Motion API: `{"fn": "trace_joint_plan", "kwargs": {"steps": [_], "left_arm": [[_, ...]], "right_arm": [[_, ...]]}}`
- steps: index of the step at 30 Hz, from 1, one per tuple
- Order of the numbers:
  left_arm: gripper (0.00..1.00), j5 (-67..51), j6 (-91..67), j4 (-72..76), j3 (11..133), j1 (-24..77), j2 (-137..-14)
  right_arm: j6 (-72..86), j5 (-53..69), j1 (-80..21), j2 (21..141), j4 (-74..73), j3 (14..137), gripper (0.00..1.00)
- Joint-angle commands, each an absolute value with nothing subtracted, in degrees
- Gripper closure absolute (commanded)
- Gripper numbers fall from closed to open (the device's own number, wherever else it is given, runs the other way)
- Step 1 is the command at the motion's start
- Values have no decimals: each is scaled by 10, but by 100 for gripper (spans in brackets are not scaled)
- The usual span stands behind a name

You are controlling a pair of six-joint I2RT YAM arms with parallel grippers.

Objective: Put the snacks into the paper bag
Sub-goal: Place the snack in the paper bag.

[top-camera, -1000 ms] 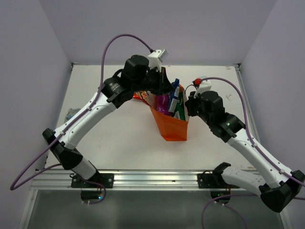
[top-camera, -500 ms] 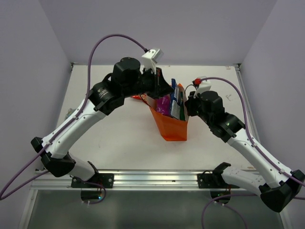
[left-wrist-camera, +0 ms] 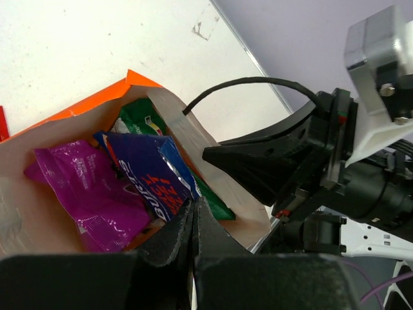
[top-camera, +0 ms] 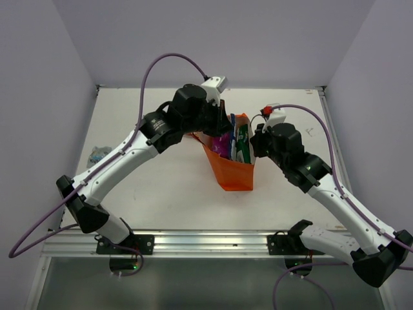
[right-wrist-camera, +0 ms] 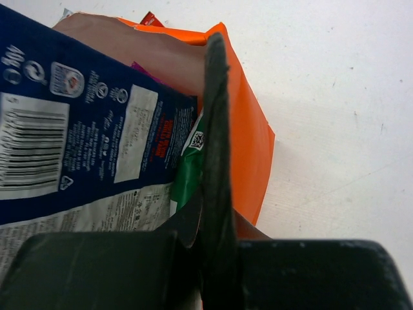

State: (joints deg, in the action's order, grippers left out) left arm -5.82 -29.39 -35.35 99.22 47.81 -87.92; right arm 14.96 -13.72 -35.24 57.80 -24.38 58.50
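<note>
The orange paper bag [top-camera: 233, 173] stands open in the middle of the table. Inside it lie a magenta packet [left-wrist-camera: 87, 190], a dark blue packet [left-wrist-camera: 145, 169] and a green packet [left-wrist-camera: 139, 116]. My left gripper [left-wrist-camera: 193, 205] hovers over the bag's mouth, shut with nothing between its fingers. My right gripper [top-camera: 253, 147] is shut on the bag's right wall [right-wrist-camera: 246, 139], one finger [right-wrist-camera: 216, 116] inside beside the green packet. A red packet [top-camera: 189, 132] lies on the table behind the bag. At the table's left edge rests a silver-grey packet [top-camera: 98, 154].
A black cord handle [left-wrist-camera: 248, 84] arches over the bag's right rim. Purple cables loop above both arms. White walls close the table on the left, back and right. The metal rail [top-camera: 206, 242] with the arm bases runs along the near edge.
The dark blue packet that stuck up above the rim has sunk lower into the bag. My left arm swung back and returned over the bag's mouth. The right arm held still.
</note>
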Motion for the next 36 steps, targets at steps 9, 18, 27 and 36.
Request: {"fn": "trace_joint_plan", "kwargs": {"steps": [9, 18, 27, 36], "left_arm": [[100, -54, -290, -316, 973, 467, -902], [100, -48, -323, -259, 867, 423, -929], [100, -84, -333, -254, 880, 431, -954], [75, -12, -295, -314, 936, 438, -903]], "right_arm": [[149, -127, -353, 580, -241, 591, 100], [145, -137, -352, 570, -250, 596, 100], [142, -141, -353, 575, -251, 598, 100], [134, -141, -353, 584, -258, 616, 100]]}}
